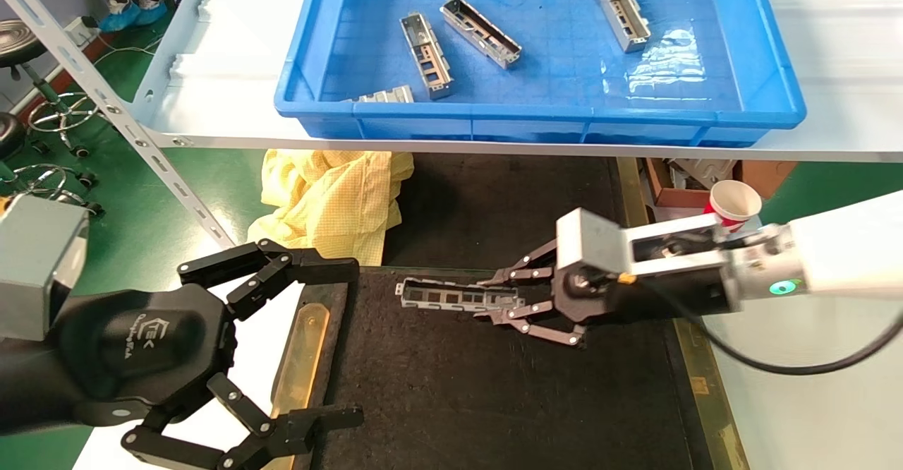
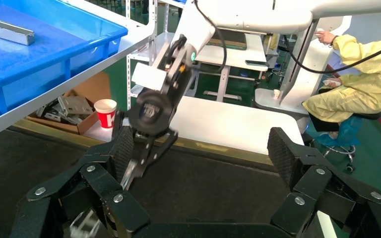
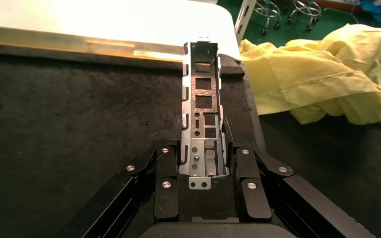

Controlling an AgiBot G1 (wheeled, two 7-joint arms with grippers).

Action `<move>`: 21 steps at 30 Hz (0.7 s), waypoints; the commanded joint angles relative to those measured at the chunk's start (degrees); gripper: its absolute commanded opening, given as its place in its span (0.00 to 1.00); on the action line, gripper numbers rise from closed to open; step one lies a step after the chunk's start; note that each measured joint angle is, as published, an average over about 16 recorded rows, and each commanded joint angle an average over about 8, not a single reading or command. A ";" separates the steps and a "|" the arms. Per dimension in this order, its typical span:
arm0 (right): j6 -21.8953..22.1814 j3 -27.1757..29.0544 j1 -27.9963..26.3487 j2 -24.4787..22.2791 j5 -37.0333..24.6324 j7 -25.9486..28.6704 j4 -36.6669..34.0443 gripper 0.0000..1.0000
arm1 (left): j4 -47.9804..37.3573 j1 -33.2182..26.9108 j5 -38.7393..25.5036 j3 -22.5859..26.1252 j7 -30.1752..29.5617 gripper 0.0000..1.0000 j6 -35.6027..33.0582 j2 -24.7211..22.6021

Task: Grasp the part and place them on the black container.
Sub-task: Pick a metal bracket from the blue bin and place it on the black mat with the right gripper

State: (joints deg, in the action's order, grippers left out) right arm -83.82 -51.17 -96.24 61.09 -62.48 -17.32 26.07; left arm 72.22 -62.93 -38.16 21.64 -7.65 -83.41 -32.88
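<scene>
My right gripper [image 1: 494, 299] is shut on one end of a silver part [image 1: 444, 297] with rectangular cutouts. It holds the part level, low over the rear of the black container [image 1: 494, 399]. In the right wrist view the part [image 3: 202, 99] sticks out from between the fingers [image 3: 226, 141], over the black felt [image 3: 54, 124]. My left gripper [image 1: 346, 343] is open and empty at the container's left edge. Its wrist view [image 2: 203, 148] looks across the felt [image 2: 203, 193] at my right gripper [image 2: 136, 168].
A blue bin [image 1: 769, 53] on the white shelf behind holds several more parts, such as one [image 1: 426, 53] and another [image 1: 621, 8]. A yellow cloth [image 1: 331, 198] lies under the shelf at the left. A paper cup [image 1: 734, 204] stands right. Brass strips [image 1: 300, 350] line the container's sides.
</scene>
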 commanded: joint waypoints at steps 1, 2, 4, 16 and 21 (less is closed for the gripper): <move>0.67 -0.23 0.34 1.97 -0.48 -2.57 -2.60 0.00 | 0.00 0.00 0.00 0.00 0.00 1.00 0.00 0.00; 1.06 -0.31 0.50 2.92 -0.64 -3.66 -3.78 0.00 | 0.00 0.00 0.00 0.00 0.00 1.00 0.00 0.00; 1.91 -0.48 0.80 4.77 -0.98 -5.72 -5.98 0.00 | 0.00 0.00 0.00 0.00 0.00 1.00 0.00 0.00; 6.30 -1.00 2.18 14.09 -1.93 -14.02 -16.18 0.00 | 0.00 0.00 0.00 0.01 0.00 1.00 0.00 0.00; 7.69 -1.15 3.02 15.93 -1.88 -15.58 -17.77 0.00 | 0.00 0.00 0.01 0.01 0.00 1.00 0.00 0.00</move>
State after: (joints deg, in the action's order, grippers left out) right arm -75.97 -52.40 -93.13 76.60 -64.34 -32.49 9.00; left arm 72.22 -62.93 -38.15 21.65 -7.64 -83.41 -32.88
